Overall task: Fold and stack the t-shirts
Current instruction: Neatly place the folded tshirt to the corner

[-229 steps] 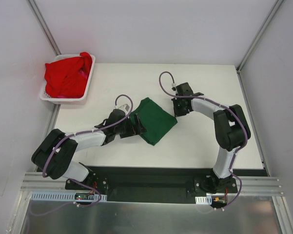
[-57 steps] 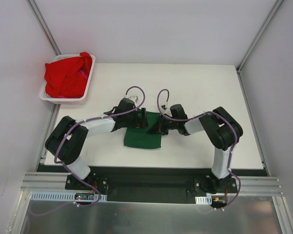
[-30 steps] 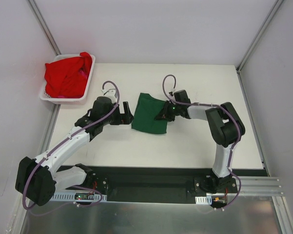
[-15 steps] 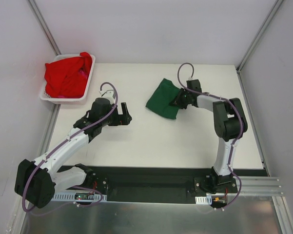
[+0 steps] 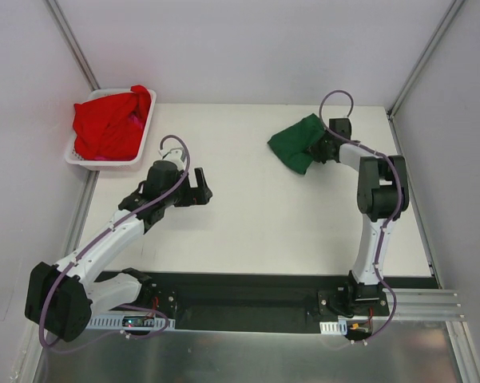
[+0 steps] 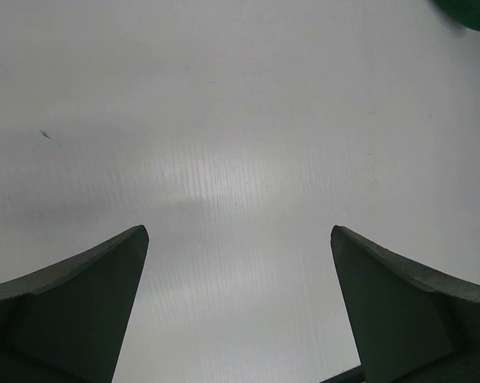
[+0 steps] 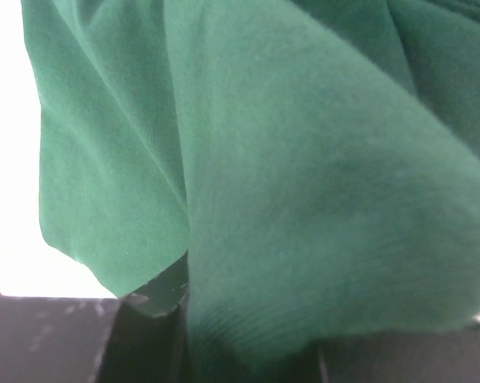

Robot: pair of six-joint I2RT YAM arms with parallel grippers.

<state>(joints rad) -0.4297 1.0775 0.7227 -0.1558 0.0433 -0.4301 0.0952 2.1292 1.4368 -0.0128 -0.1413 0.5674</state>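
- The dark green folded cloth t-shirt point(image 5: 295, 144) sits in the upper right of the top view, near the white table's point(image 5: 263, 231) far edge and not far from its right edge.
- The right gripper point(image 5: 323, 148) pinches this shirt's right-hand edge. In the right wrist view, green cloth fills the frame and bunches between the dark fingers point(image 7: 148, 331) at the bottom.
- Whether the shirt rests on the table or hangs just above it cannot be told.
- The left gripper point(image 5: 203, 185) hovers at centre left with its jaws spread wide and nothing between them. The left wrist view shows only bare tabletop between the two fingers, with a green corner at the upper right.
- The bright red cloth t-shirts point(image 5: 112, 120) are heaped in the white slotted plastic basket point(image 5: 104, 162) at the upper left, on the table's left edge.
- A broad stretch of bare tabletop lies between the two grippers, from the middle down to the near edge.
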